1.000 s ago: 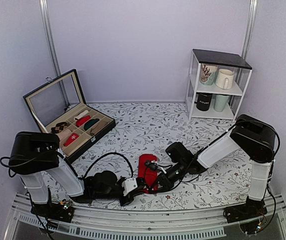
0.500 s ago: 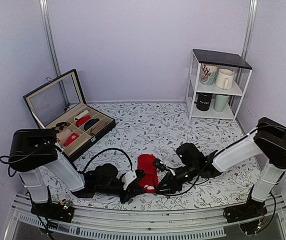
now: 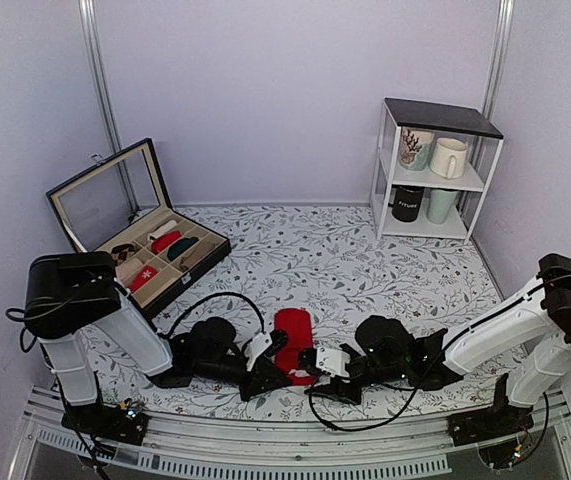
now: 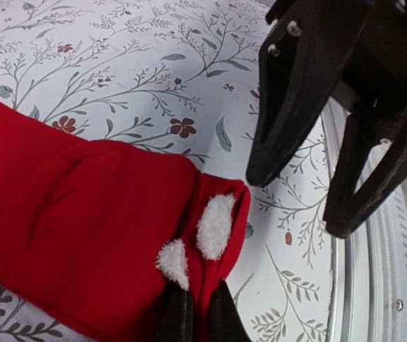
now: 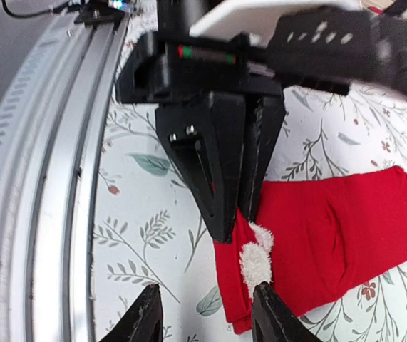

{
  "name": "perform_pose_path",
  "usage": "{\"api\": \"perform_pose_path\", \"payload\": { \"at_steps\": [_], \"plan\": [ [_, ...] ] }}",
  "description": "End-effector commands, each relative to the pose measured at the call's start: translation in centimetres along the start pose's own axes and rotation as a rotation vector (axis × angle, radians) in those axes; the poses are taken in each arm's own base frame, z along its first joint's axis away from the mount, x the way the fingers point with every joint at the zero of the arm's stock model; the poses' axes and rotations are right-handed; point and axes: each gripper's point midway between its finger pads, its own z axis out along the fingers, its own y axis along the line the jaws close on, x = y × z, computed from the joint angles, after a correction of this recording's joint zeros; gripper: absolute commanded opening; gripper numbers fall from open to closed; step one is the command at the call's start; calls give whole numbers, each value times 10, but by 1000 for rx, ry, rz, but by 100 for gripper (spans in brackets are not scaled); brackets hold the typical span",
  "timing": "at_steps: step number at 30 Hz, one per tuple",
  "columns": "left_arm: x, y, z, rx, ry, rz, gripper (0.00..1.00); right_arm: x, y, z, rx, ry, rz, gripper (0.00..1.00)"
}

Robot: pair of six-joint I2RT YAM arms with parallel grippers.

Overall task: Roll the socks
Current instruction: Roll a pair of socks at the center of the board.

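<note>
Left gripper (image 4: 194, 313), reaching in from 9 o'clock, is pinched tight on the 6 o'clock end of the socks (image 4: 82, 214), with its fingertips closed on the red fabric right beside the fluffy white mark (image 4: 216, 224). Your right gripper (image 5: 207, 317) sits just beside that same end on the 3 o'clock side, its jaws spread wide and gripping nothing. You have the socks lying as a flat red strip on the floral table (image 3: 365, 260), near the middle of its 6 o'clock edge and running up toward 12 o'clock
</note>
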Motion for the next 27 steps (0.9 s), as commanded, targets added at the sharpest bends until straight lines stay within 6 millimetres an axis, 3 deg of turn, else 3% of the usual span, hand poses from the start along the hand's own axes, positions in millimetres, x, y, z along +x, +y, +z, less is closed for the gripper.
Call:
{"api": "perform_pose_path", "payload": {
  "at_steps": [1,10,19,21,24,27],
  "plan": [
    [87,15,-8,-58,298,-124,0,6,-10,12,79,35,-83,44],
    [91,16,-8,-59,308,-130,0,20,-15,24,99,82,-68,42],
    [84,14,-9,-50,273,-120,1,52,-10,29,87,176,33,22],
    [76,13,-10,-46,252,-102,17,59,-10,28,93,195,60,14],
    [60,9,-11,-36,210,-67,24,68,-9,27,97,231,96,4],
    [38,1,-16,-23,144,-2,27,76,-2,28,53,265,164,2]
  ]
}}
